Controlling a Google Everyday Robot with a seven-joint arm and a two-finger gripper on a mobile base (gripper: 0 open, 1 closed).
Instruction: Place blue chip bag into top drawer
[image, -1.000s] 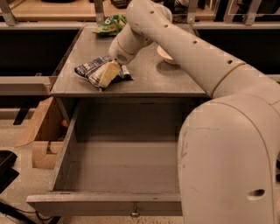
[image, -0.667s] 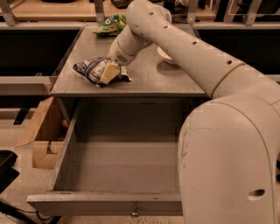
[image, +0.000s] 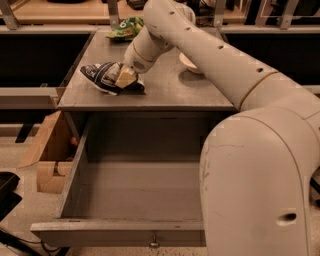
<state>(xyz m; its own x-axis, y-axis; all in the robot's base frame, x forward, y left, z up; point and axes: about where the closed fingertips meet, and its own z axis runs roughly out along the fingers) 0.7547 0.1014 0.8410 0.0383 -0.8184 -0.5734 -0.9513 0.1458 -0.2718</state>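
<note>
Camera view: 1 gripper (image: 125, 78) is sitting upper left of centre over the grey cabinet top (image: 170, 92), pinching the right end of the blue chip bag (image: 102, 76). The bag is lying on the left part of that top, near its front edge. 1 top drawer (image: 100, 234) is standing pulled open across the lower frame, with its knob (image: 154, 243) at bottom centre. 1 green chip bag (image: 125, 28) is lying at the far edge of the top. 1 white bowl (image: 189, 62) is showing partly behind the arm (image: 225, 65).

gripper (image: 125, 77) on the blue chip bag (image: 99, 75) hides part of it; arm (image: 225, 65) masks top drawer (image: 100, 233) corner.
</note>
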